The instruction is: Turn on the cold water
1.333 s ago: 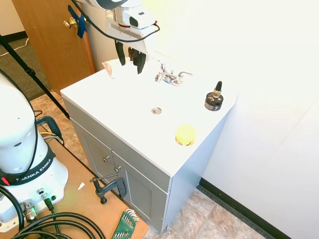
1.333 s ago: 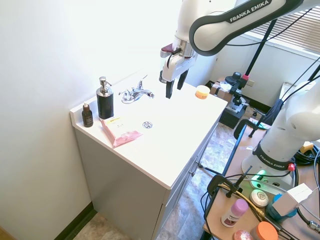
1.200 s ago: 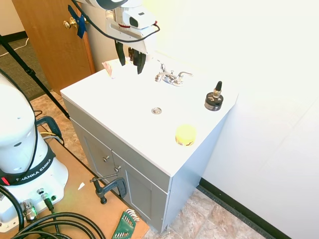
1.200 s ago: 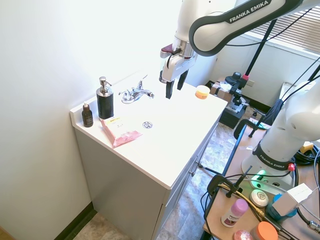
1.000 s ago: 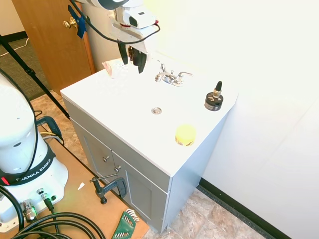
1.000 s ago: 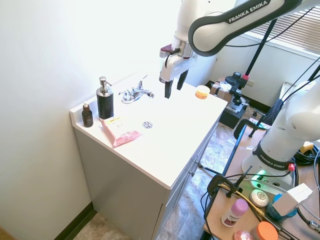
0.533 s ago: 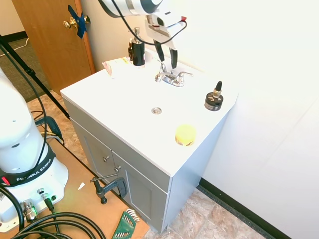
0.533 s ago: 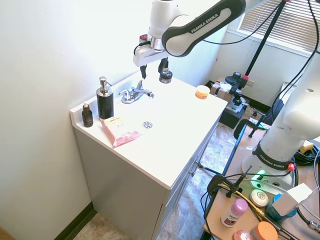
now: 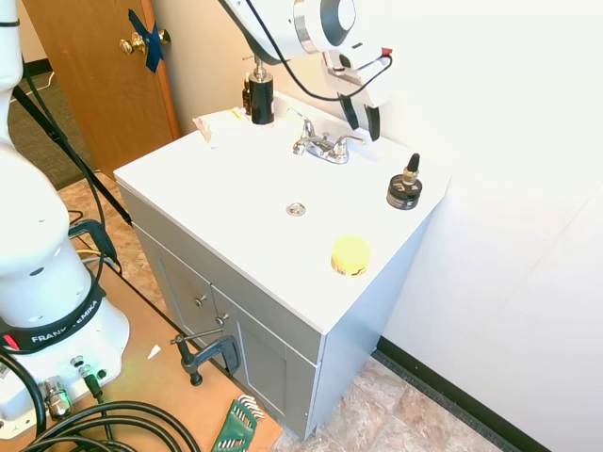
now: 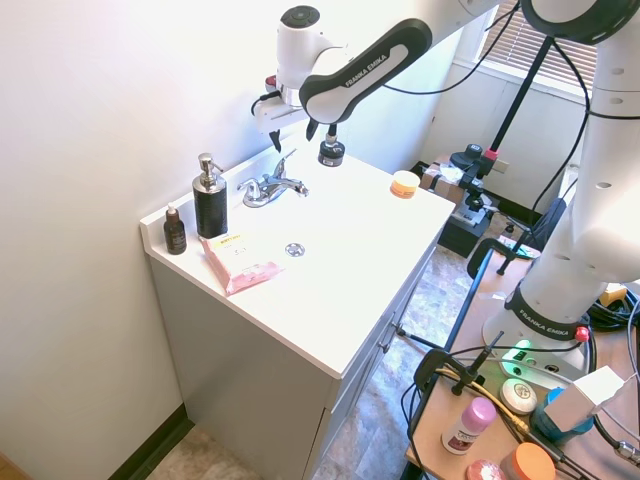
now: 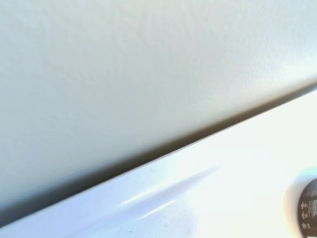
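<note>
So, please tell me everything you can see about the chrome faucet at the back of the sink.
The shiny chrome two-handle faucet stands on the white vanity top, at its back edge near the wall. It has a short centre spout and a lever handle on each side. No water is visible. The tool hangs just above and behind one handle, open, not touching it. A black soap pump bottle stands apart, to one side.

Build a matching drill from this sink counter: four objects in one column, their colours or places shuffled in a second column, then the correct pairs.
Objects
1. faucet
2. soap dispenser
3. round tin
4. wipes pack

Descriptions
A. pink, lying flat near the counter's end
B. chrome, at the back of the basin
C. yellow, near the counter's front edge
D. black with a silver pump, upright

Pairs: 1-B, 2-D, 3-C, 4-A

The pincer hangs open above the faucet's handle, between it and the wall.
</note>
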